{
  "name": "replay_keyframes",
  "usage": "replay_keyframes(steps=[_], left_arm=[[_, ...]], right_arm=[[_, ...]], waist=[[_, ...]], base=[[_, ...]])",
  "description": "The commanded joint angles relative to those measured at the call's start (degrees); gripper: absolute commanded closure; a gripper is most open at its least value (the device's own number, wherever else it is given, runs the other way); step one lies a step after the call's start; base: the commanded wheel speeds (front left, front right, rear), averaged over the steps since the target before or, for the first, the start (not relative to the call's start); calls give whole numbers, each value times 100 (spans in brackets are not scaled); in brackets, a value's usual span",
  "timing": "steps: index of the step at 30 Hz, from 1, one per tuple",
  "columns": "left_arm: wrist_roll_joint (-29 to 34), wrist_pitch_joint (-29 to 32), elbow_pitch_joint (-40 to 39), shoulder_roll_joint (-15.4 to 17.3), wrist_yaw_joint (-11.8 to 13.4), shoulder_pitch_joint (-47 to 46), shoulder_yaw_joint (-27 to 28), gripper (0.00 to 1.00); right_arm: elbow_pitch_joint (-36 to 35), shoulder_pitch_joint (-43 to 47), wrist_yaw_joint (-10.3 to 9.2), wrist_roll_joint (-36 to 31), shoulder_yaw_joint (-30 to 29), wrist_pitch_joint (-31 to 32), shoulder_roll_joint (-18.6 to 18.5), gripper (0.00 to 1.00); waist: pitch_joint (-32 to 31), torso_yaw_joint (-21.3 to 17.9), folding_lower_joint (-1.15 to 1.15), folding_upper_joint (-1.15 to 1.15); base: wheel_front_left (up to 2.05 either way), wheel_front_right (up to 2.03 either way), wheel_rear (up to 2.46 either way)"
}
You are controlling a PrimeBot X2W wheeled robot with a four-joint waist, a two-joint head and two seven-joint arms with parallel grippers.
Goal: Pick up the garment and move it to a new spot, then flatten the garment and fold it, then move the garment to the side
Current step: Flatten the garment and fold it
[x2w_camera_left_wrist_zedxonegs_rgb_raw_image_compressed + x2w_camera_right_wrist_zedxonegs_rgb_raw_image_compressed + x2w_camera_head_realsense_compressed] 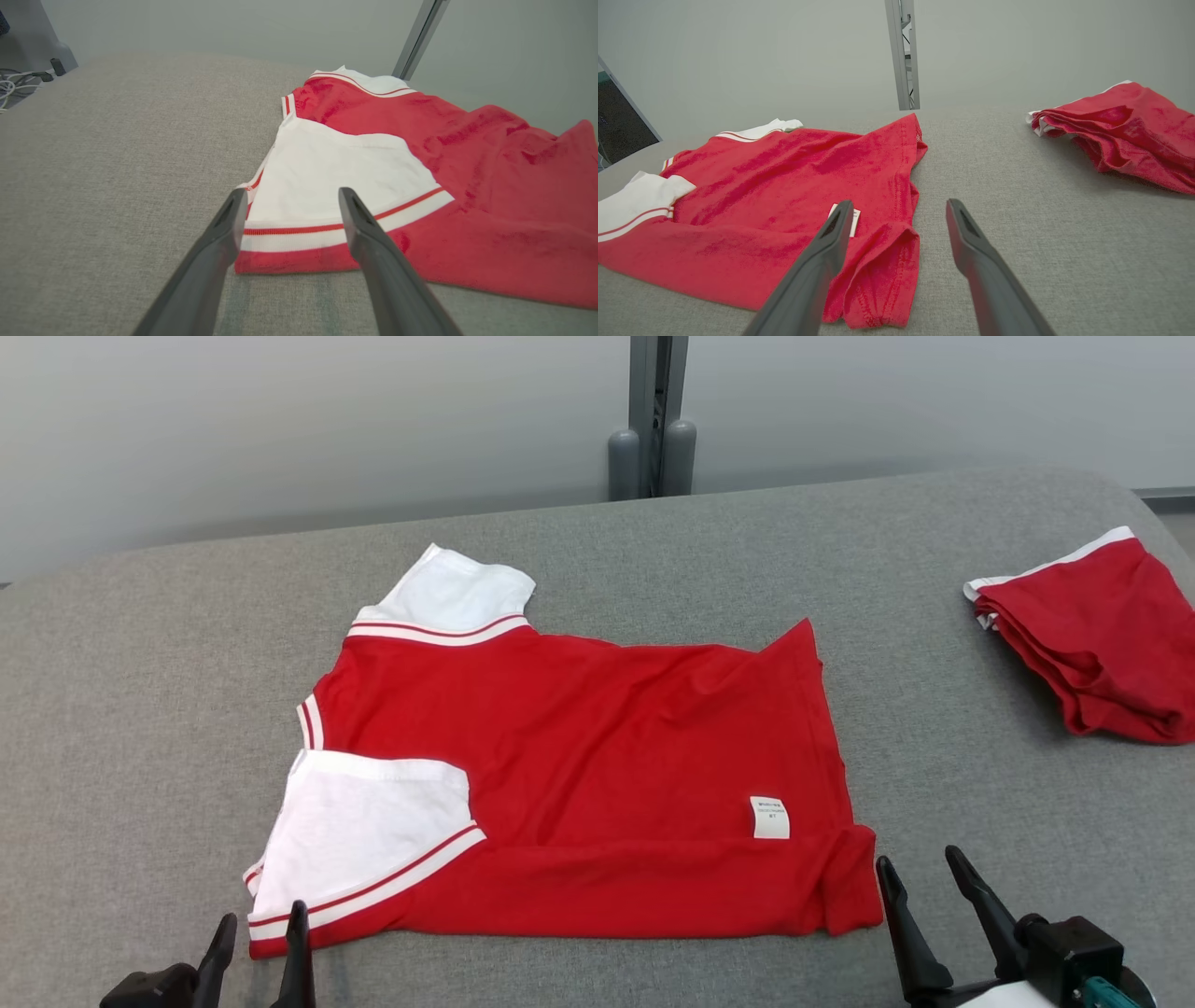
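Note:
A red T-shirt with white sleeves, the garment (597,756), lies spread on the grey fabric surface (112,709), its near long edge folded over and a white label (769,818) showing. My left gripper (261,929) hovers open at the garment's near left corner, by the white sleeve (327,182). In the left wrist view the left gripper (292,198) has the sleeve's striped cuff between its fingers' line of sight, not touching. My right gripper (920,873) stands open just right of the near right corner (882,270), empty. The right gripper (899,210) is above the bare grey surface.
A second red garment (1097,639), folded with white trim, lies at the surface's right edge. A grey post (653,420) stands behind the far edge against a pale wall. Cables (18,81) lie off the left side.

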Motion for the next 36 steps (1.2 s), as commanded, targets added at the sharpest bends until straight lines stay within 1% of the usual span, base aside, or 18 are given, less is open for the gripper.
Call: replay_keyframes(steps=[1,2,7,11,16,19,20,21,22,26,28,30,34,36], left_arm=[[-71,43,93,30,-34,-120,5,0],[-143,112,252,23,-73,-181,8,0],[-368,361,600,-23,-168,-388,4,0],[-521,589,879,0,-283,-575,-6,0],[-787,936,1254,-4,-481,-797,-30,0],[-953,1193,1388,-85,-608,-866,-101,0],[-977,1261,1400,-95,-626,-886,-134,17],[-1006,1297,1410,-89,-693,-902,-158,60],[-1041,1296,1431,-87,-730,-918,-152,100],[-1063,1118,1425,-50,-834,-980,-115,100],[-1051,1006,1297,-67,-828,-960,-99,100],[-1068,917,1092,-110,-786,-860,-88,100],[-1073,796,683,-83,-707,-558,-24,100],[-1061,770,445,-121,-637,-368,-33,100]], right_arm=[[106,-71,1,32,19,14,-18,0],[329,-86,1,60,57,-9,-11,0],[936,-258,1,174,221,-61,10,0],[1434,-475,1,323,387,-89,18,0],[1998,-772,1,579,617,-55,28,0],[2243,-912,1,808,772,-67,35,0],[2298,-958,1,823,808,-81,37,31],[2352,-1004,1,872,845,-82,40,78],[2423,-1042,2,932,904,-77,45,100],[2594,-1148,0,1132,1034,-95,24,100],[2637,-1165,-2,1215,1062,-111,-20,100],[2629,-1129,-2,1316,1073,-109,-73,100],[2445,-966,-2,1515,1050,-61,-235,100],[2302,-840,-2,1620,1063,66,-352,100]], waist=[[89,5,0,0],[185,21,0,0],[429,71,0,0],[547,98,0,0],[648,100,0,0],[679,95,0,0],[688,95,0,0],[700,96,0,0],[710,96,0,0],[734,113,0,0],[716,140,0,0],[682,179,0,0],[615,269,0,0],[565,312,0,0]], base=[[0,0,0],[0,0,0],[0,0,0],[0,0,0],[0,0,0],[0,0,0],[0,0,0],[0,0,0],[0,0,0],[0,0,0],[0,0,0],[0,0,0],[0,0,0],[0,0,0]])
